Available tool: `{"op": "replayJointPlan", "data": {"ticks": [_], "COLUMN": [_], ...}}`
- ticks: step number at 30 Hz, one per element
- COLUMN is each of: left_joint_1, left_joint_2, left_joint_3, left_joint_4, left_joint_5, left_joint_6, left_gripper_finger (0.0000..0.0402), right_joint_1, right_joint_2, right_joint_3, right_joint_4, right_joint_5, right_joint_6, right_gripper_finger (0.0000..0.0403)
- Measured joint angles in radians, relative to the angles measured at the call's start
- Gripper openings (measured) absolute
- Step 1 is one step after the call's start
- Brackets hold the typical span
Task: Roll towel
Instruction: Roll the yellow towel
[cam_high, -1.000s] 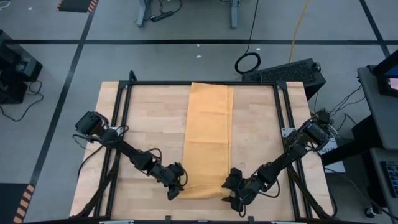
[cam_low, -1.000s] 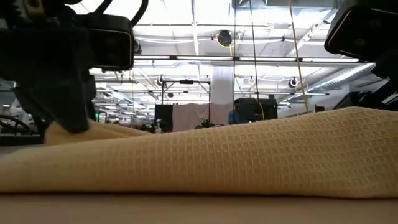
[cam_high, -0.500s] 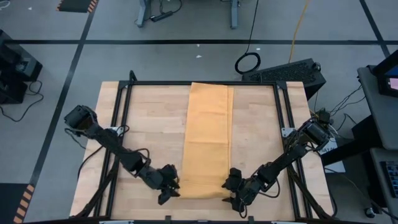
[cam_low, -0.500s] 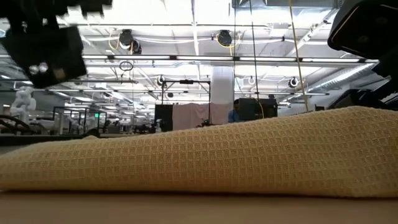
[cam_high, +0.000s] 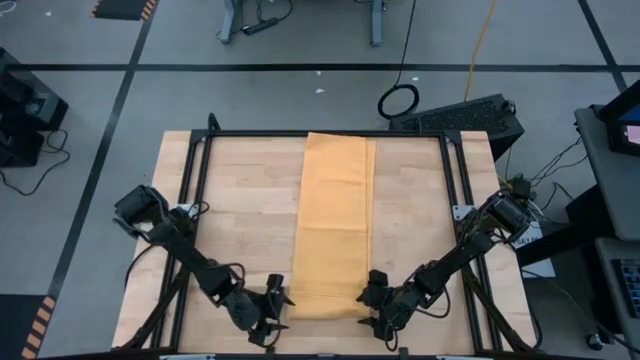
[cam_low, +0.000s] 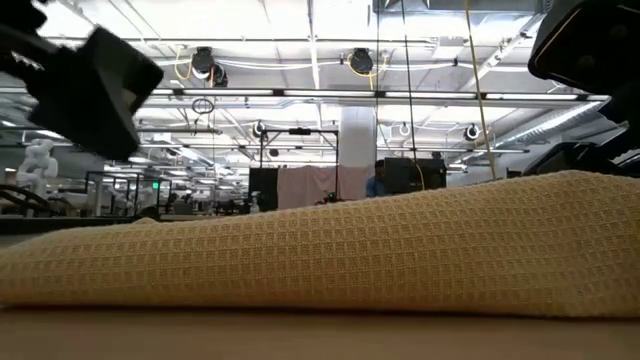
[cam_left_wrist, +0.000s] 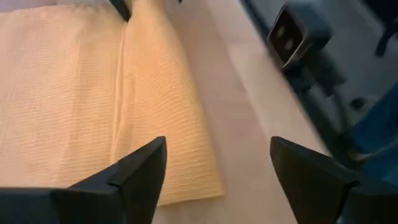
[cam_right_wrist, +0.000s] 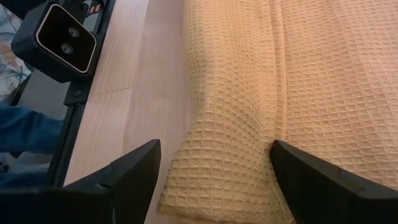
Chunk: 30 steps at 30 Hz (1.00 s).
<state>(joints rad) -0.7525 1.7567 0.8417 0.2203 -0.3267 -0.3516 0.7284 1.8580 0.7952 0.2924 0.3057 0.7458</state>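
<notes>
You have the towel (cam_high: 334, 222) folded into a long flat strip on the table (cam_high: 235, 215), not yet rolled, with both sets of jaws open at its near end

You get even, bright overhead light in the high view, with faint shadows. In the low view, white ceiling lights (cam_low: 300, 25) glare. The plain orange-yellow cloth towel (cam_left_wrist: 74, 93) looks soft, motion-blurred in the left wrist view
</notes>
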Motion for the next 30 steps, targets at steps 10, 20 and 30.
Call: {"op": "replayJointPlan", "data": {"ticks": [10, 20, 30], "left_joint_1": [0.019, 0.015, 0.032], "left_joint_2": [0.131, 0.195, 0.198], "left_joint_3": [0.0, 0.013, 0.014], "left_joint_4": [0.106, 0.107, 0.104], "left_joint_5": [-0.036, -0.108, -0.056], "left_joint_6": [0.122, 0.053, -0.03], "left_gripper_finger": [0.0324, 0.0322, 0.0154], "right_joint_1": [0.0, 0.0, 0.003], "right_joint_2": [0.0, 0.0, 0.001], "right_joint_3": [0.0, 0.0, 0.0], "right_joint_4": [-0.001, -0.007, -0.019], "right_joint_5": [-0.019, -0.018, 0.045], "right_joint_6": [-0.036, -0.035, -0.055], "right_gripper_finger": [0.03, 0.03, 0.03]}}
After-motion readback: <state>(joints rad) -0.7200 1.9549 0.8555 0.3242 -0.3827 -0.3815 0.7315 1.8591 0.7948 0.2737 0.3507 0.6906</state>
